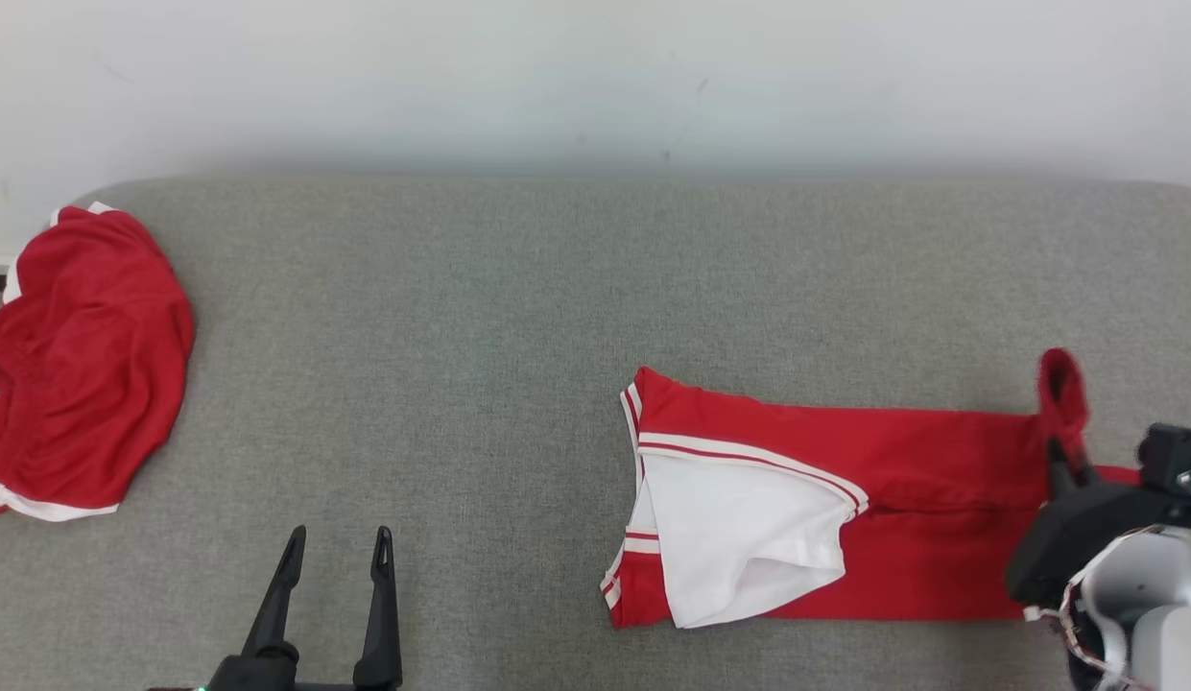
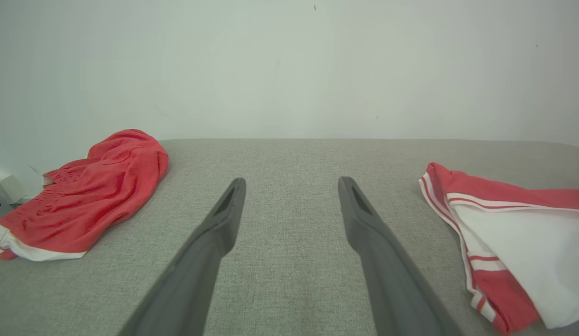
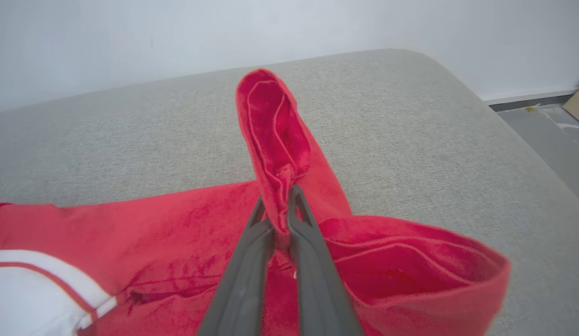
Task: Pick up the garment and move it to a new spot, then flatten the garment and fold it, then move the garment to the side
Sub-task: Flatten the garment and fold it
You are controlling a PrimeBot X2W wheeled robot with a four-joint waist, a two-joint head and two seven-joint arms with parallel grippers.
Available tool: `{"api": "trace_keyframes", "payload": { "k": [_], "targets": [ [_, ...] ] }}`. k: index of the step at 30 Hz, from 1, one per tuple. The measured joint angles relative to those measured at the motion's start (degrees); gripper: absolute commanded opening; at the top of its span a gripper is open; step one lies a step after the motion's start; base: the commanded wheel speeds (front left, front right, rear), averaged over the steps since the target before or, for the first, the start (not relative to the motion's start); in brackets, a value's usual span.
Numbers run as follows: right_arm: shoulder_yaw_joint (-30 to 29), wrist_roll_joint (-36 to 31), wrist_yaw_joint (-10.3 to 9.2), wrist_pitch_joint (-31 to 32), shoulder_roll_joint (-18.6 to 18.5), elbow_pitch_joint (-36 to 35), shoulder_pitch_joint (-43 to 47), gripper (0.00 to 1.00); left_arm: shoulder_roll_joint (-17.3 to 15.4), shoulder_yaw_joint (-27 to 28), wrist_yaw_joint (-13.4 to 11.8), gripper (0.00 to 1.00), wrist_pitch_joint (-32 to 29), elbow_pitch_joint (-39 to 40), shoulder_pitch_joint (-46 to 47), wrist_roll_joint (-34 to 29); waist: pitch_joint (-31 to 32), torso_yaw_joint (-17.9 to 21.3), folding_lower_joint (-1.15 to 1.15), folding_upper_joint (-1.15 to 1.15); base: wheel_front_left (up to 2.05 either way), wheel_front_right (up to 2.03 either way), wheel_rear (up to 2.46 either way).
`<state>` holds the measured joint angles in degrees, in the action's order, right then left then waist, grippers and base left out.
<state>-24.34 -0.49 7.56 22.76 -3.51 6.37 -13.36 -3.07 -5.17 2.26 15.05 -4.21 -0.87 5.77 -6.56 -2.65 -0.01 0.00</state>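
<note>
**Limp red garment pinched at its right end; left gripper free**

Closest to the robot, the left gripper [image 1: 341, 531] hovers over bare grey cover at the near left. Its two fingers are spread wide with nothing between them. At the near right, the right gripper [image 3: 277, 196] is closed to a narrow slit on a fold of the garment [image 1: 902, 451]. The pinched cloth rises past the fingertips as a slim red peak [image 1: 1062, 384].

The garment lies right of centre on the padded surface [image 1: 461, 336], stretched out long from left to right. At its left end a white panel [image 1: 739, 537] is turned out over the red, edged with striped trim [image 1: 635, 422].

The cloth looks thin, light and quite limp. Beside the pinch it sags into an open pocket, and nothing in it holds a shape of its own. It is not fragile and probably not slippery, though it may catch on the textured cover and wrinkle if dragged. Lifted by this one pinch it would likely hang as a bunch. The stitched edges look like the surest holds, so a second grip by the free gripper on the striped left end would let the piece be drawn taut.

Farther off, a second red garment [image 1: 77, 365] sits heaped at the far left edge, well apart. Behind it is a pale wall [image 1: 595, 77].
</note>
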Motion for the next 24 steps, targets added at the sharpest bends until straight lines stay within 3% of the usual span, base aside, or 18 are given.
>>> {"api": "trace_keyframes", "payload": {
  "k": [4, 11, 24],
  "targets": [
    [5.68, 3.78, 0.00, -0.11, 0.47, -0.49, 2.78, 0.00, 0.03, 0.07, -0.22, 1.00, 0.00, -0.30, -0.79, 0.24, 1.94, -0.09, 0.00, 0.00, 0.00, 0.00, 0.00],
    [14.95, 10.68, 0.00, -3.83, 0.51, 5.86, 3.28, 0.00, 0.10, -0.40, -0.16, 1.00, 0.00, -0.77, -1.93, 0.31, 4.15, -0.50, 0.00, 0.00, 0.00, 0.00, 0.00],
    [27.65, 18.03, 0.00, -9.40, 0.53, 18.78, -4.65, 0.00, 0.12, -1.70, 0.10, 1.00, 0.00, -1.31, -2.92, 0.88, 5.39, -3.35, 0.00, 0.00, 0.00, 0.00, 0.00]
  ]
}}
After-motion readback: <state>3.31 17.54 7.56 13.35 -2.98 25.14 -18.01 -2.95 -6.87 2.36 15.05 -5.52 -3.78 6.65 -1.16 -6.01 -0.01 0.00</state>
